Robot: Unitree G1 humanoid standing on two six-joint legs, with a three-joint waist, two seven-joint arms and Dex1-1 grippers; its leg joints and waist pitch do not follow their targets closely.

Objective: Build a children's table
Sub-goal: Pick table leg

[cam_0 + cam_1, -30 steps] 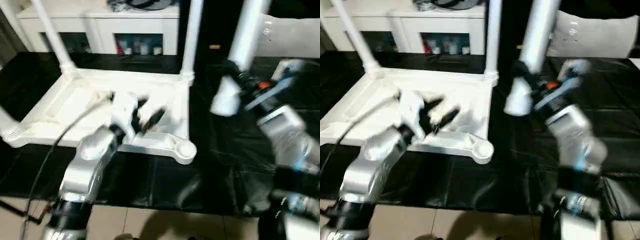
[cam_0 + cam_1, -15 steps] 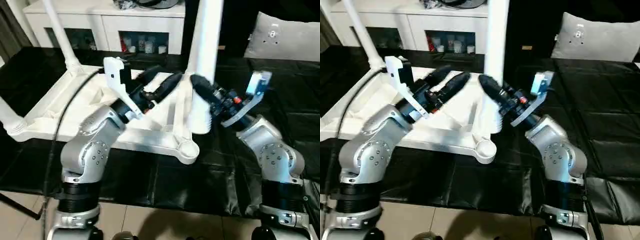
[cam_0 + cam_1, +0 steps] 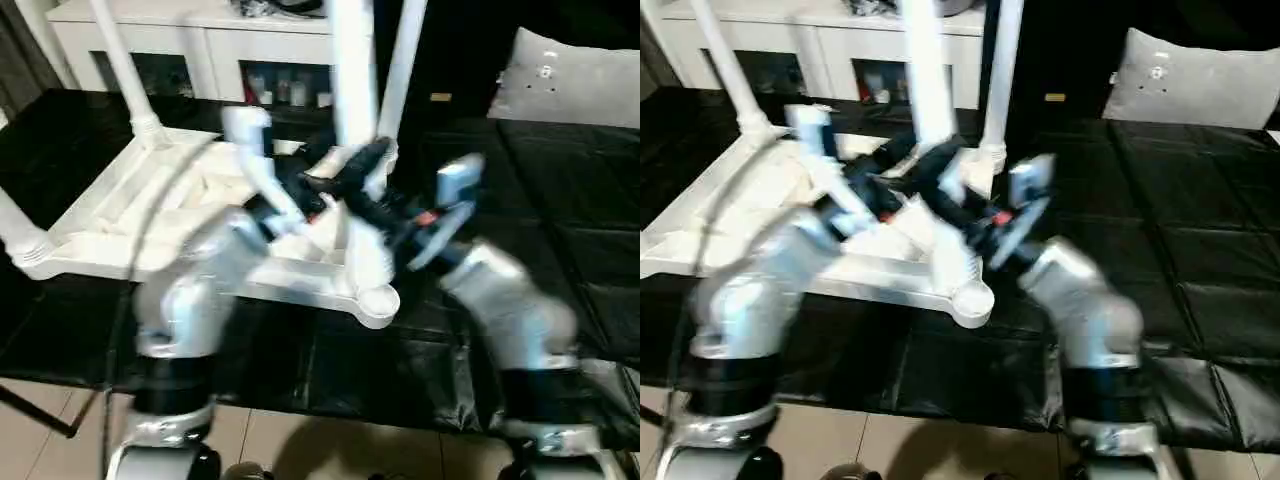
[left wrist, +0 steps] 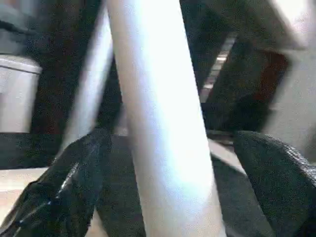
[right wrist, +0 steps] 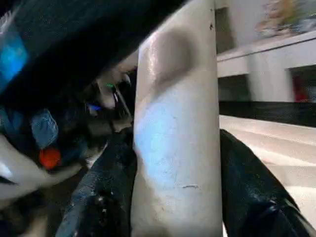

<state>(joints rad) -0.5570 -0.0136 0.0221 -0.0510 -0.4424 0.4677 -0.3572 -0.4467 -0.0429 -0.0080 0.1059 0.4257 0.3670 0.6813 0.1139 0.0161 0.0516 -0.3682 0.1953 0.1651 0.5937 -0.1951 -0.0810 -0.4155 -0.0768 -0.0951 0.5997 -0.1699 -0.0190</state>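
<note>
The children's table top (image 3: pixel 110 225) lies upside down on the black surface, ribs up. Legs stand in its far left (image 3: pixel 120 70), far right (image 3: pixel 398 70) and near left (image 3: pixel 15 235) corners. The near right socket (image 3: pixel 377 300) holds nothing. My right gripper (image 5: pixel 177 182) is shut on a loose white leg (image 3: pixel 352 80), holding it upright over the top's right side, its lower end near that socket. My left gripper (image 4: pixel 173 168) is open, its fingers (image 4: pixel 74 177) standing either side of the same leg (image 4: pixel 158 98) with gaps, above the right gripper (image 3: pixel 385 215).
A white cabinet (image 3: pixel 200 35) with glass doors stands behind the black work surface (image 3: pixel 570 270). A pale grey cushion-like object (image 3: pixel 570 75) lies at the back right. Tiled floor (image 3: pixel 60 450) shows below the front edge.
My right gripper has carried the loose leg to the left, over the table top. My left gripper has opened wider and come in around that leg.
</note>
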